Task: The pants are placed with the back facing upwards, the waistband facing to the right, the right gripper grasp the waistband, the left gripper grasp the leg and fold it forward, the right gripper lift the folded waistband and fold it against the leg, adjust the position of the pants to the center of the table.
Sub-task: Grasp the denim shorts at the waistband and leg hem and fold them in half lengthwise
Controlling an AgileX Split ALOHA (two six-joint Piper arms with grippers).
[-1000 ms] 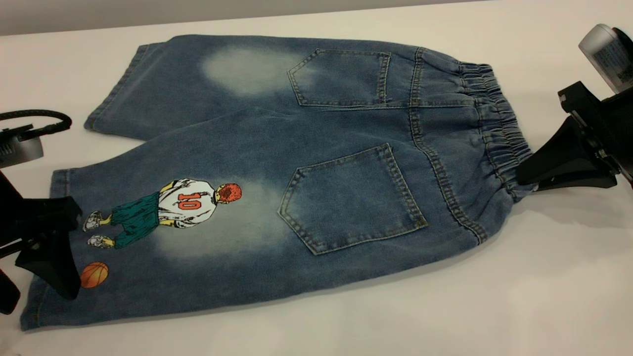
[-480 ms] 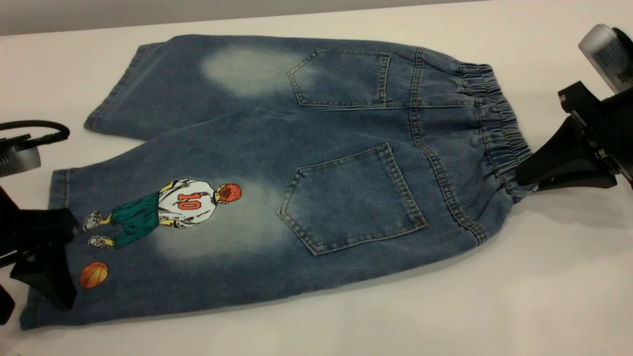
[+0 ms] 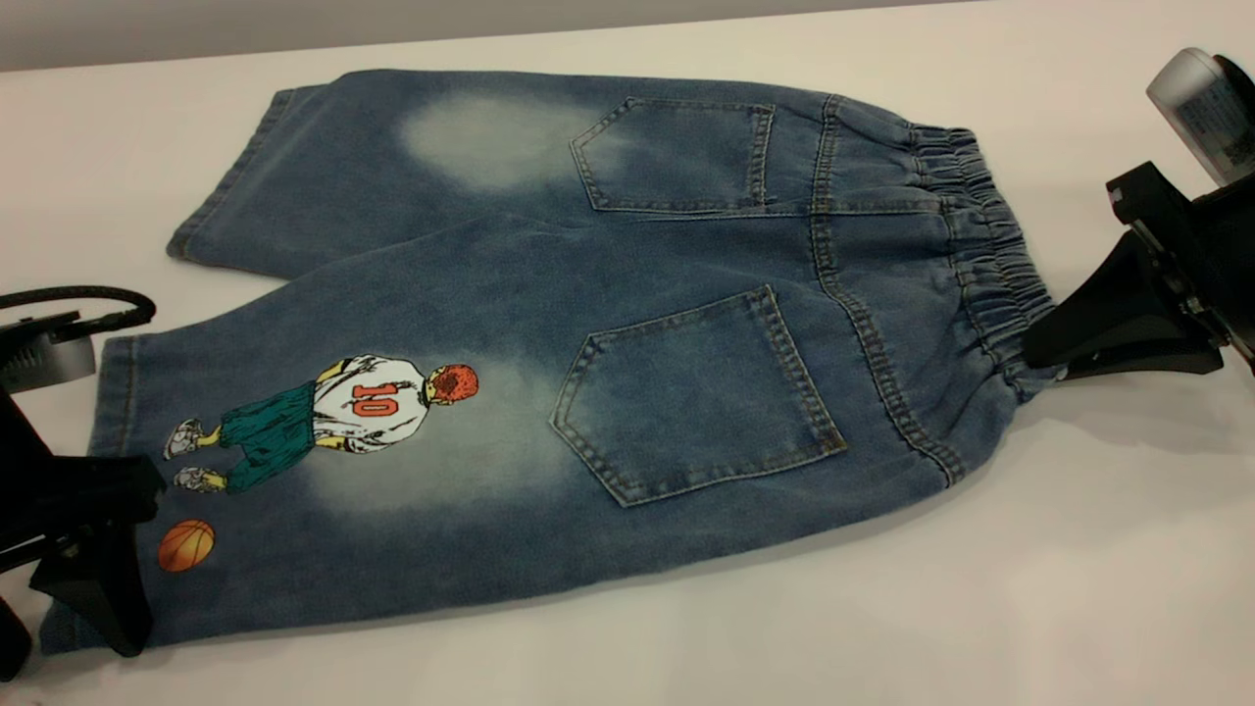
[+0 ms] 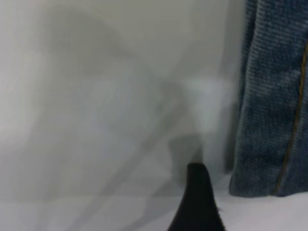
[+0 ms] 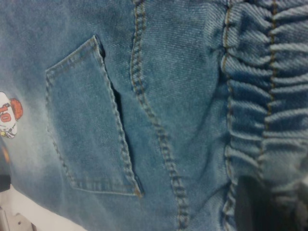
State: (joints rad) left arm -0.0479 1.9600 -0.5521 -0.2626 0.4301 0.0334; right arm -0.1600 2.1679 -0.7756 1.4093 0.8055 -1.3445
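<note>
Left end effector (image 3: 83, 579) at the near-left counter (image 3: 1079, 588) corner, fingers spread astride the printed leg (image 3: 294, 471) hem — not closed. Pants (image 3: 608, 324) run left-right; right end effector (image 3: 1054, 353) clamps the waistband (image 3: 980, 255) at the right edge.

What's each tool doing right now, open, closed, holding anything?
Left tool: at the printed leg's hem; open.
Right tool: shut on the waistband of the shorts.
</note>
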